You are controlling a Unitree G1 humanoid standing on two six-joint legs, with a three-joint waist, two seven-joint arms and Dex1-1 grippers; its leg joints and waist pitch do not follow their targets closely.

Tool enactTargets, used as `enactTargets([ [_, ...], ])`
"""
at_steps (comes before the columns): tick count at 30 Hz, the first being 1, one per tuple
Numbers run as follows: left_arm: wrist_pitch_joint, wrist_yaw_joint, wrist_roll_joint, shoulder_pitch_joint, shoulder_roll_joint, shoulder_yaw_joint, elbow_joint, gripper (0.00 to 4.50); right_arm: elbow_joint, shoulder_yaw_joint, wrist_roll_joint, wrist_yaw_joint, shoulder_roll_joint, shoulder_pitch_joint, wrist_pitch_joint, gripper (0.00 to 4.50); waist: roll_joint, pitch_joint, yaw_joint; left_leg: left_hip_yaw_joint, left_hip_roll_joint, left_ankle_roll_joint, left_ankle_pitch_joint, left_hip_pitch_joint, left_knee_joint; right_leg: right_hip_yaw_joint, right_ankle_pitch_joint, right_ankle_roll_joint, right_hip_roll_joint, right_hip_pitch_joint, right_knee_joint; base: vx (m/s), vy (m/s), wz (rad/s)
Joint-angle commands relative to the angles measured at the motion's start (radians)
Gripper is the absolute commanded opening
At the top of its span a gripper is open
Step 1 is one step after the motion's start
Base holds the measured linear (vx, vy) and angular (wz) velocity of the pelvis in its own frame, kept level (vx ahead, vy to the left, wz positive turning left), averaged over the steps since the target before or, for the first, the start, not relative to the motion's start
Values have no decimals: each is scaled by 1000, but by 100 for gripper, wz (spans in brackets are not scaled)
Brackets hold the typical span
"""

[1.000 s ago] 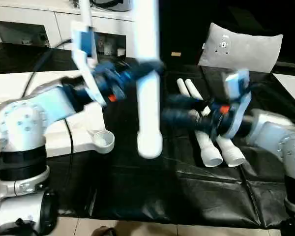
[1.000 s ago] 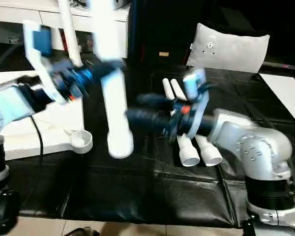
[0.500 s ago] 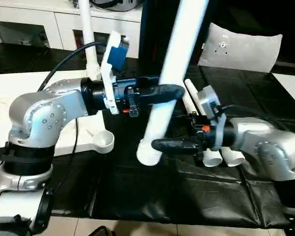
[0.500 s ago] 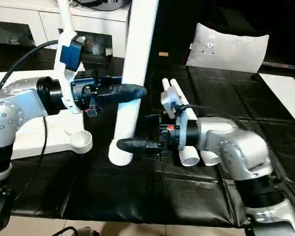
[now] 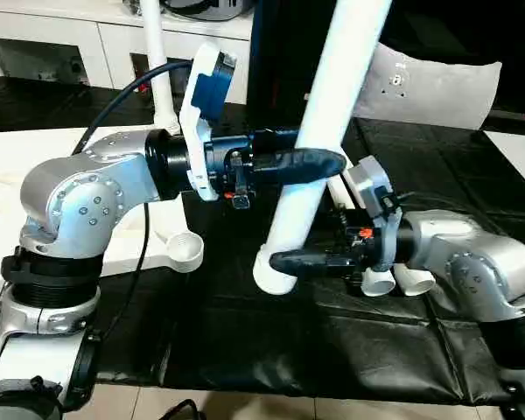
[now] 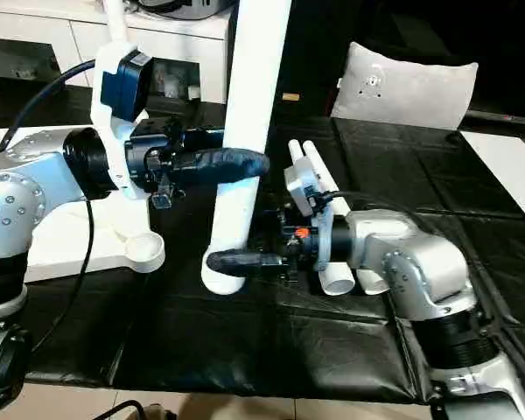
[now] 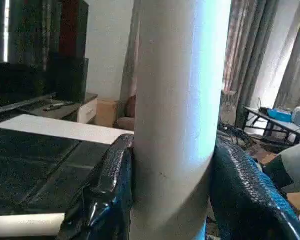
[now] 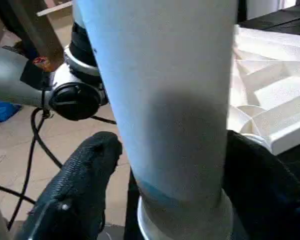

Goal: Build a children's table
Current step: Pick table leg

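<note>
Here, a long tapered white plastic table leg (image 5: 319,149) is held tilted in the air above the black sheet (image 5: 332,341), gripped mid-length by the left gripper (image 5: 311,164). The right gripper (image 5: 284,261) straddles its wide lower end; whether those fingers (image 8: 80,190) press it cannot be told. Two more white legs (image 5: 394,278) lie behind, and the white ribbed tabletop (image 5: 114,254) rests at the sheet's left edge.

The setting is a domestic living room: long curtains (image 7: 250,55), a low dark media unit (image 7: 35,100) against the wall, a grey cushion (image 5: 433,87), a white cabinet with shelves (image 5: 96,44) and a tiled floor (image 5: 271,409) beneath a black sheet (image 5: 315,341) are visible.
</note>
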Motion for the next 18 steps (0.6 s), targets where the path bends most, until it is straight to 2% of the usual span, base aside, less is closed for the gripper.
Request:
enactTargets([
  [1,-9,-12,0,-21,-8,-23,-18,180,11,4,0,18,-5,-17,1,314,10,-75,2,9,23,-44,-190,28,-73,28,-169,-210,-47,47,-66,0,0,0],
  [6,-8,-18,8,-22,-14,-29,-20,180,16,13,-8,26,-2,-19,4,262,10,-75,2,8,23,-45,-193,27,-73,28,-175,-211,-48,48,-66,0,0,0],
  [9,-11,-23,11,-23,-15,-36,-21,180,15,18,-11,32,-2,-19,10,253,10,-75,2,9,23,-45,-189,27,-73,28,-169,-212,-47,48,-66,0,0,0],
  [11,-14,-24,13,-25,-13,-39,-19,180,15,22,-14,35,-5,-18,10,221,12,-76,2,8,23,-46,-189,28,-73,28,-158,-214,-46,47,-65,0,0,0],
  [18,-14,-7,26,-31,-25,-39,-9,179,15,25,-20,32,-3,-13,11,207,11,-76,3,9,23,-45,-189,28,-72,28,-162,-214,-47,49,-65,0,0,0],
])
